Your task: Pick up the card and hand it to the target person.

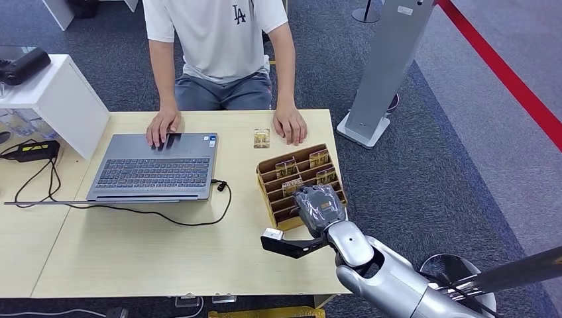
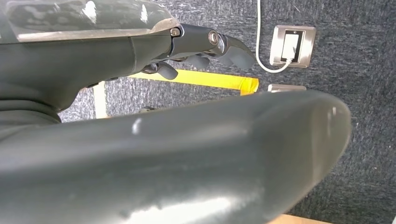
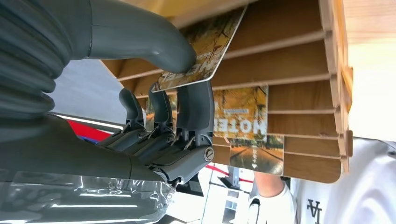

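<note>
A wooden card rack (image 1: 270,191) stands on the table (image 1: 132,252) at its right side, with several autumn-print cards (image 1: 287,166) upright in its slots. My right hand (image 1: 319,207) is over the rack's near rows. In the right wrist view its thumb (image 3: 140,37) and fingers (image 3: 196,105) pinch one card (image 3: 212,39) at the rack (image 3: 299,70), with other cards (image 3: 243,114) slotted behind. One more card (image 1: 262,138) lies flat beside the person's hand (image 1: 289,124). The person (image 1: 219,40) sits across the table. My left hand (image 2: 205,44) hangs above the carpet, holding nothing.
An open laptop (image 1: 156,165) lies left of the rack, with the person's other hand (image 1: 164,127) on it and a black cable (image 1: 199,215) looping near it. A white box (image 1: 63,96) stands at the far left. A grey floor stand (image 1: 384,73) rises right of the table.
</note>
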Controlling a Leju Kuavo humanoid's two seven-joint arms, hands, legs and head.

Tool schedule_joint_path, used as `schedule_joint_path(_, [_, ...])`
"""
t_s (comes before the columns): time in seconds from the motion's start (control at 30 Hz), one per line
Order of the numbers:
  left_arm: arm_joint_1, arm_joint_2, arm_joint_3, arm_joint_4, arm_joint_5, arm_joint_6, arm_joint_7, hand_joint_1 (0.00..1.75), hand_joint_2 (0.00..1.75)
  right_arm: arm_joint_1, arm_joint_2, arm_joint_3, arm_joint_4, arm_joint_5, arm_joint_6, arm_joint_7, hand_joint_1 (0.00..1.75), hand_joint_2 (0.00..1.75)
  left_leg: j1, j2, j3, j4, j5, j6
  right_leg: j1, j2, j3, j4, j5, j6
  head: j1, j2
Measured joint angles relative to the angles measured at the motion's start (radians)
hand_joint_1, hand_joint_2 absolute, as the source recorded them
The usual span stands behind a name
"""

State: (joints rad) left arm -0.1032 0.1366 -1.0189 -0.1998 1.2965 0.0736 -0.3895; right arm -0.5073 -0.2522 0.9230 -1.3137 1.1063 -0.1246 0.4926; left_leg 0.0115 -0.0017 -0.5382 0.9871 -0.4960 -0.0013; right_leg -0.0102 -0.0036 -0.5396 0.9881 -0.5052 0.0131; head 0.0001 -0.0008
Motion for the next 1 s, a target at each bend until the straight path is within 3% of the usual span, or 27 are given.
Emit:
schedule_joint_path(0.47, [0.000,0.000,0.000,0.000,0.000,0.000,0.000,0.00,0.00,0.005,0.000,0.001,-0.025,0.000,0.001,0.001,1.39,1.75,0.000,0.000,0.000,0.000,0.000,0.000,0.000,0.000,0.000,0.000,0.000,0.000,0.000,0.000])
schedule_joint_path(0.73, [0.000,0.000,0.000,0.000,0.000,0.000,0.000,0.00,0.00,0.008,0.000,0.000,-0.033,0.000,0.002,0.003,1.57,1.75,0.000,0.000,0.000,0.000,0.000,0.000,0.000,0.000,0.000,0.000,0.000,0.000,0.000,0.000])
schedule_joint_path(1.0, [0.000,0.000,0.000,0.000,-0.004,-0.001,-0.008,0.00,0.00,0.011,-0.006,-0.005,-0.066,0.004,0.014,0.010,1.57,1.75,0.000,0.000,0.000,0.000,0.000,0.000,0.000,0.000,0.000,0.000,0.000,0.000,0.000,0.000])
